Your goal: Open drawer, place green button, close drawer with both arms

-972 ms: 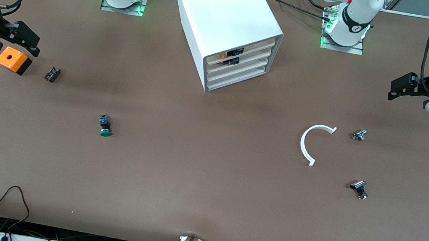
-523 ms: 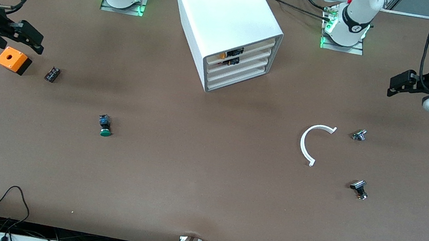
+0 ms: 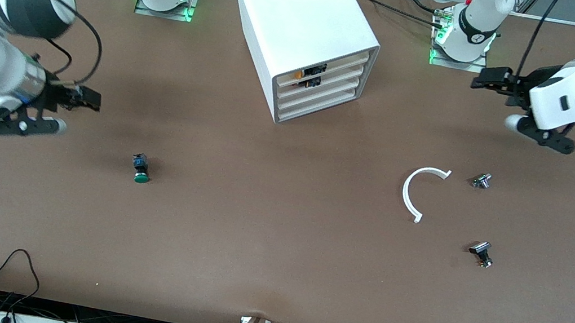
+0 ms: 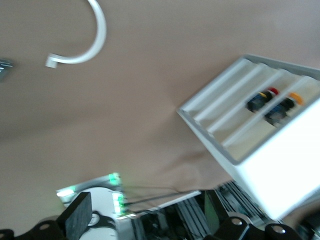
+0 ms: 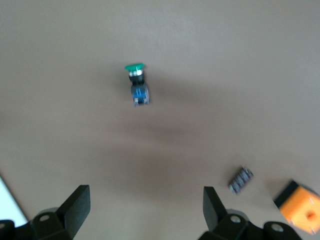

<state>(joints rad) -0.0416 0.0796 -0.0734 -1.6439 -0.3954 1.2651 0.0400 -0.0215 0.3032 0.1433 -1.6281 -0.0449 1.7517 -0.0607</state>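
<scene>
The right gripper is being held in the air at the left edge of the front view, over bare table. In the right wrist view its fingers are standing wide apart, with nothing between them. The left gripper is being held up at the upper right of the front view, over the table near the left arm's base; its fingers are also spread wide and are touching nothing.

The button is lying on its side on the table, left of centre in the front view, green cap toward the camera. The drawer is sitting shut at the bottom of the white cabinet, upper centre.

The orange box and a small black part are being shown only in the right wrist view, the box cut by the frame edge; in the front view the arm is covering them. The left wrist view is being blurred, its white curved piece partly cut off.
</scene>
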